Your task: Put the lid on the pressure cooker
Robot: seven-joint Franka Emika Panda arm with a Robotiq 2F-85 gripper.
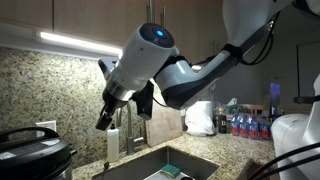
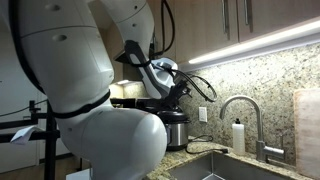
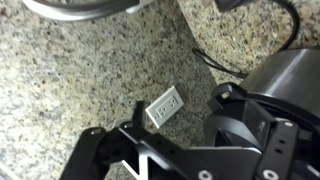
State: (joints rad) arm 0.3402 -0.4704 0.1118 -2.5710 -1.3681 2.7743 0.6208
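Observation:
The pressure cooker (image 1: 36, 155) stands on the counter at the lower left, with a dark body and a shiny steel band; it shows again behind the arm's base (image 2: 174, 126). Its top looks dark and domed, and I can tell the lid apart from the pot below it. My gripper (image 1: 122, 116) hangs in the air to the right of the cooker and above the counter, open and empty. In the wrist view the gripper (image 3: 185, 118) faces the granite wall, its jaws apart. The faucet's curved steel neck shows at the top.
A steel sink (image 1: 165, 165) lies below the gripper, with a faucet (image 2: 240, 108) and a soap bottle (image 2: 237, 136) behind it. A white bag (image 1: 200, 118) and bottles (image 1: 250, 125) stand further along. A wall outlet (image 3: 165, 105) sits on the granite backsplash. Cabinets hang overhead.

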